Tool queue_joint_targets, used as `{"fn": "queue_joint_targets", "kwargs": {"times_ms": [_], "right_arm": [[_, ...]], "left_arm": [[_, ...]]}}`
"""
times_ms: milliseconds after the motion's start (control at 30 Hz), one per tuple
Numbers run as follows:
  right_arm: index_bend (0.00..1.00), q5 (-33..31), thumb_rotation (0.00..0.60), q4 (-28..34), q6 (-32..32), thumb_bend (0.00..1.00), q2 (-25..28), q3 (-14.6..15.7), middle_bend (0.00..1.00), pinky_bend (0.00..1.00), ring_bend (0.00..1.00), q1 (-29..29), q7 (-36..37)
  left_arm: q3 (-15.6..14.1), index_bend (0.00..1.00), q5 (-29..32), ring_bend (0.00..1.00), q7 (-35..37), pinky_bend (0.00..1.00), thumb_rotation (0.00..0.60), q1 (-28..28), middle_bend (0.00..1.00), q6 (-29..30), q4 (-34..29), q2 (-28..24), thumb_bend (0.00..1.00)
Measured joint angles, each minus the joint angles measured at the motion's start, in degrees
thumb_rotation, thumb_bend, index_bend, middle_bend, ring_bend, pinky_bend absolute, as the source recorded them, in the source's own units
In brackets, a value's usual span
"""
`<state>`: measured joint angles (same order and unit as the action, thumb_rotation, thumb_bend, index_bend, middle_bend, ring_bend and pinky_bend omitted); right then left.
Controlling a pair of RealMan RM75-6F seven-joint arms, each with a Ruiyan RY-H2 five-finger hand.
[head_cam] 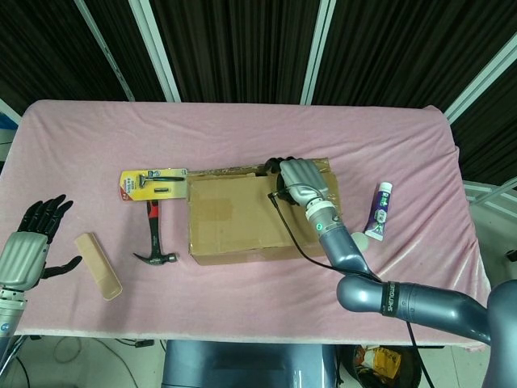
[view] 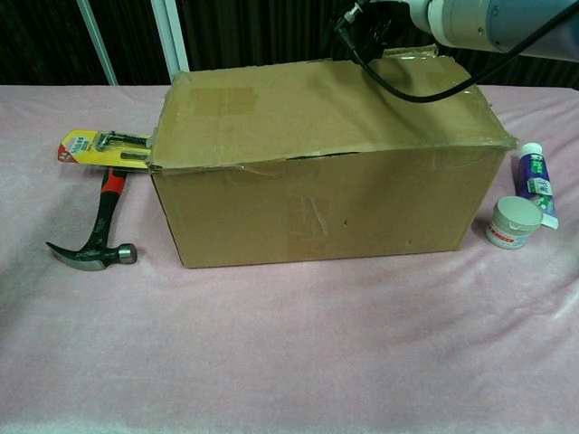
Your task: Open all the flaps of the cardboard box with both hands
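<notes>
Cardboard box (head_cam: 250,217) shut | right robot hand (head_cam: 300,178) grip unclear | left robot hand (head_cam: 31,245) spread, head-view only

A: What is seen on the pink cloth (head_cam: 242,129)?
B: A hammer (head_cam: 153,238) is laid at nine o'clock, with a yellow packaged tool (head_cam: 153,183) just above it at ten.
A: And elsewhere?
B: A tan block (head_cam: 98,265) is found at eight. A tube (head_cam: 380,210) and a white jar (view: 512,222) are placed together at three.

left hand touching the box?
No. In the head view the left hand hovers open at the table's left edge, well apart from the cardboard box.
</notes>
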<state>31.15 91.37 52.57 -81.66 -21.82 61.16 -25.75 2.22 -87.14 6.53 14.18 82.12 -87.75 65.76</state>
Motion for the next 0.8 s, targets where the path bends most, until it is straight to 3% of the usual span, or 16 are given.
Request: {"fn": "queue_joint_targets", "kwargs": {"times_ms": [167, 500, 800], "right_arm": [[0.41, -0.3, 0.600, 0.0, 0.2, 0.94, -0.1, 0.9, 0.51, 0.46, 0.47, 0.0, 0.0], [0.42, 1.9, 0.600, 4.0, 2.5, 0.94, 1.3, -0.1, 0.51, 0.46, 0.47, 0.0, 0.7], [0.42, 0.6, 0.600, 12.8, 4.0, 0.94, 6.0, -1.1, 0.51, 0.46, 0.47, -0.5, 0.6]], "left_arm": [[0.1, 0.00, 0.0, 0.00, 0.0, 0.00, 0.600, -0.1, 0.00, -0.2, -0.2, -0.1, 0.14], [0.3, 0.00, -0.3, 0.00, 0.1, 0.00, 0.600, -0.2, 0.00, -0.2, -0.3, -0.1, 0.14], [0.4, 0.00, 0.3, 0.00, 0.8, 0.00, 0.600, -0.1, 0.00, -1.3, -0.8, -0.5, 0.14]]}}
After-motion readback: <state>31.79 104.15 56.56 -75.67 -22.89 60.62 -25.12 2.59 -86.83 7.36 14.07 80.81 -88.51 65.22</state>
